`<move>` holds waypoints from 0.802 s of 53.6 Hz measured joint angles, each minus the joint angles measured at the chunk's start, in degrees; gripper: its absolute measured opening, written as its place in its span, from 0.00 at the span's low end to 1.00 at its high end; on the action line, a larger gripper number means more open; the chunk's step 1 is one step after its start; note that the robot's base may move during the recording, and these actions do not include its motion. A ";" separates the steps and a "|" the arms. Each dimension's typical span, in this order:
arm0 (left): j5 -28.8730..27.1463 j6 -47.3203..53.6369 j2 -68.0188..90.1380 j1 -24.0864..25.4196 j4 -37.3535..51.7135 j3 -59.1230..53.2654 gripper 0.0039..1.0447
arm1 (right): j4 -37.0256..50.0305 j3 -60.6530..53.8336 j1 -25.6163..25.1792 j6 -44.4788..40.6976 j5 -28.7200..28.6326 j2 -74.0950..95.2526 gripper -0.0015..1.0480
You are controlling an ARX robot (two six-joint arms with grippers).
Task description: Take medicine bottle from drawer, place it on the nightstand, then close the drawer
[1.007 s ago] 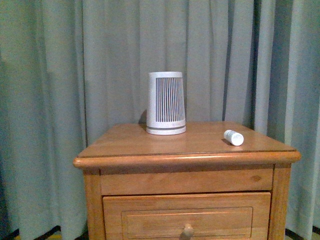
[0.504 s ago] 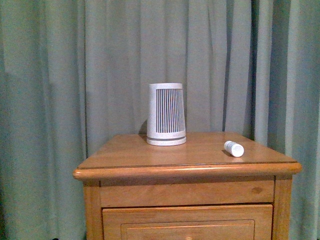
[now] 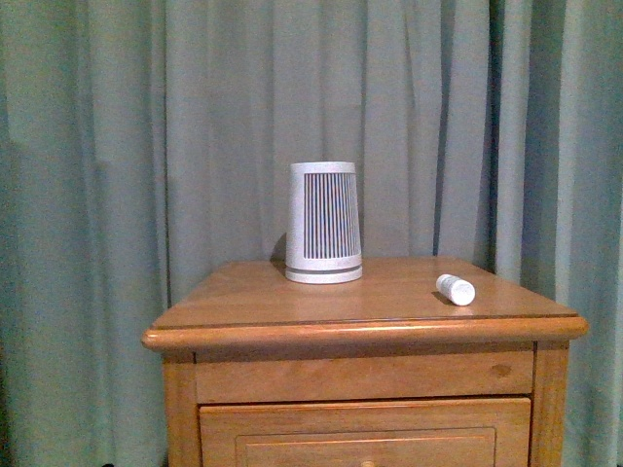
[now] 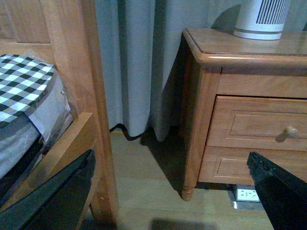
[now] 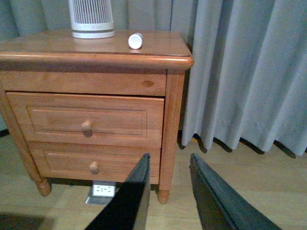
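The medicine bottle (image 3: 455, 289) lies on its side near the right edge of the nightstand (image 3: 243, 336) top; it also shows in the right wrist view as the bottle (image 5: 135, 40). The drawer (image 5: 86, 122), with its round knob, looks flush or nearly flush with the cabinet front, and its knob (image 4: 289, 131) shows in the left wrist view too. My right gripper (image 5: 169, 157) is open and empty, low in front of the nightstand's right leg. My left gripper (image 4: 170, 158) stands wide open and empty, off the nightstand's left side near the floor. Neither gripper shows in the front view.
A white slatted tapered device (image 3: 324, 222) stands at the back of the nightstand top. Grey curtains (image 3: 117, 146) hang behind. A wooden bed frame (image 4: 72, 72) with checked bedding is left of the nightstand. The lower drawer (image 5: 94, 166) and a floor socket (image 5: 104, 189) sit below.
Two seconds ago the front view sat lower and showed the drawer's knob; it has since risen, so the knob is out of frame. Bottle and device have not moved.
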 joint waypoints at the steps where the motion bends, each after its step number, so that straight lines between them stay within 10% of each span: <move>1: 0.00 0.00 0.00 0.00 0.00 0.00 0.94 | 0.00 0.00 0.00 0.02 0.02 0.00 0.17; 6: 0.00 0.00 0.00 0.00 0.00 0.00 0.94 | 0.00 0.00 0.00 -0.04 0.00 0.00 0.02; 19: 0.00 0.00 0.00 0.00 0.00 0.00 0.94 | 0.00 0.00 0.00 0.13 0.00 0.00 0.03; 43: 0.00 0.00 0.00 0.00 0.00 0.00 0.94 | 0.00 0.00 -0.02 0.17 0.00 0.00 0.78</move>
